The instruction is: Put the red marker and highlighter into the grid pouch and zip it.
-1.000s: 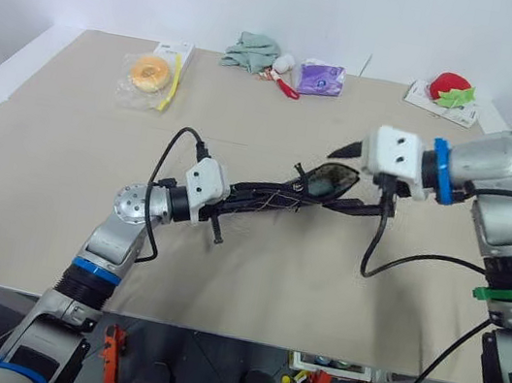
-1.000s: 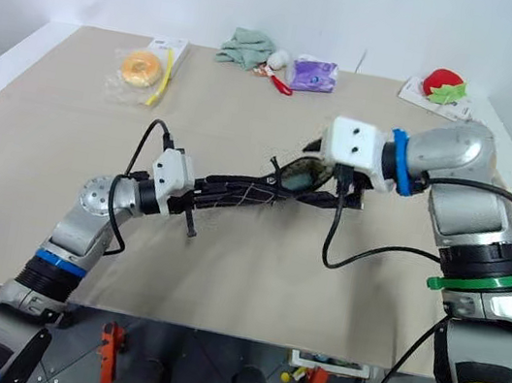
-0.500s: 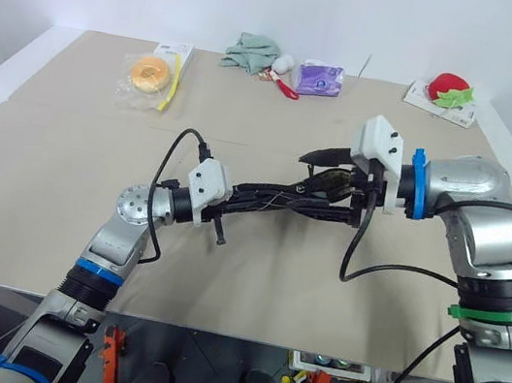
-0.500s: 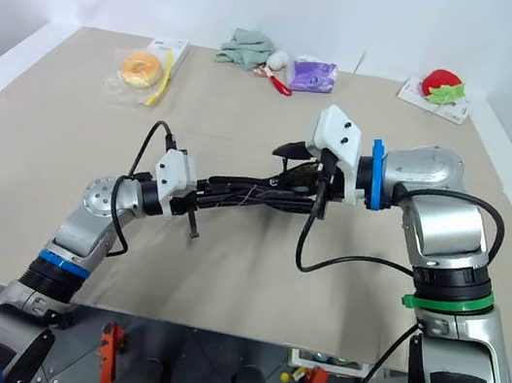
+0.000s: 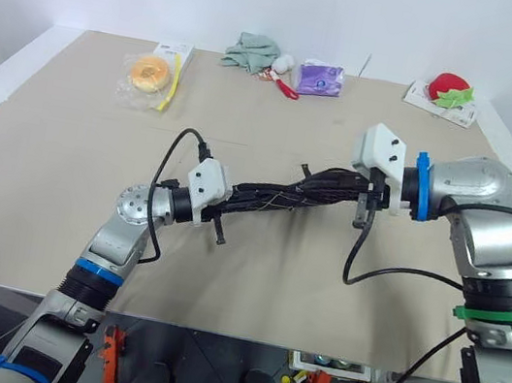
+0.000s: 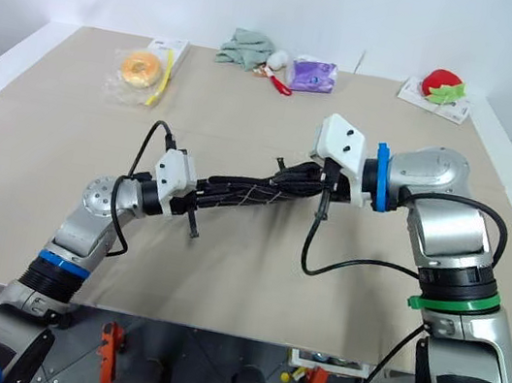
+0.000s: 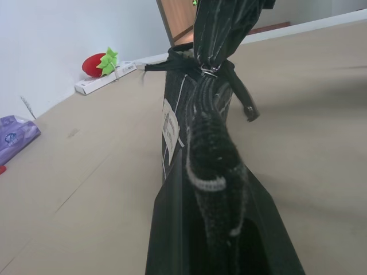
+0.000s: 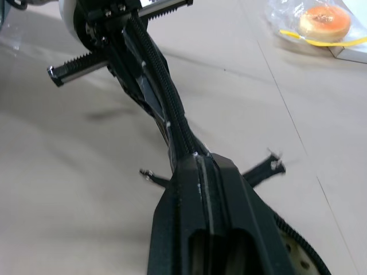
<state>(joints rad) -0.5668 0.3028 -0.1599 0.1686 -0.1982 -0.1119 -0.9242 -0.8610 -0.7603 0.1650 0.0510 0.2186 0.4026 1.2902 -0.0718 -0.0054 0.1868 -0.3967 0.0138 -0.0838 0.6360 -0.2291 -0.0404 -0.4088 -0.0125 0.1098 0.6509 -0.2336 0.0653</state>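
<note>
Big tan table (image 5: 61, 179), matte and flat. Above its middle the grid pouch (image 5: 270, 194), black fabric with thin white lines, is stretched lengthwise between both claws. Left gripper (image 5: 228, 203) is pinched tight on one end. Right gripper (image 5: 348, 180) was wide open earlier, now it's clamped on the other end, and the gaping mouth is pulled narrow.

The grid pouch (image 6: 256, 189) is black with thin white lines and has a small white label. The table (image 5: 61, 179) is plain beige. At the far edge are a grey-green cloth (image 5: 252, 52), a purple packet (image 5: 320, 78) and a red toy with green leaves (image 5: 450, 88).
</note>
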